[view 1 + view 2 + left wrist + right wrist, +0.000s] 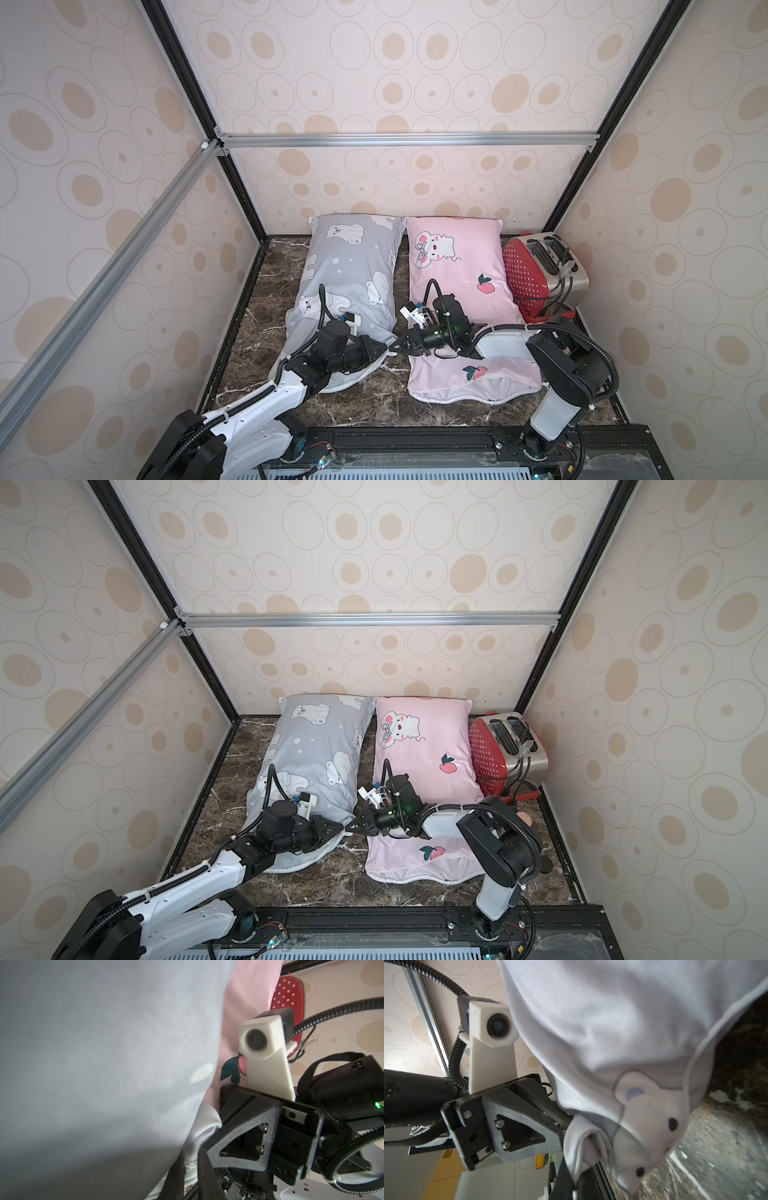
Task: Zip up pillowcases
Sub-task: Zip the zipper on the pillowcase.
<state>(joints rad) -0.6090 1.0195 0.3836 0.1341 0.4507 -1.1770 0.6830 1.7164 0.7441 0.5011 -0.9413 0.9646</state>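
Left pincer [385, 345] grasping near corner of grey pillowcase [349, 266], right pincer [395, 347] clenched on same corner, tips facing

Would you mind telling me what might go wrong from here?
1. The left gripper and right gripper pinch the same near corner of the grey pillowcase, almost tip to tip; any pull could knock them together.
2. No zipper pull is visible in either wrist view, so they may hold only loose fabric and slip.
3. The right arm reaches low over the pink pillowcase and might drag it.
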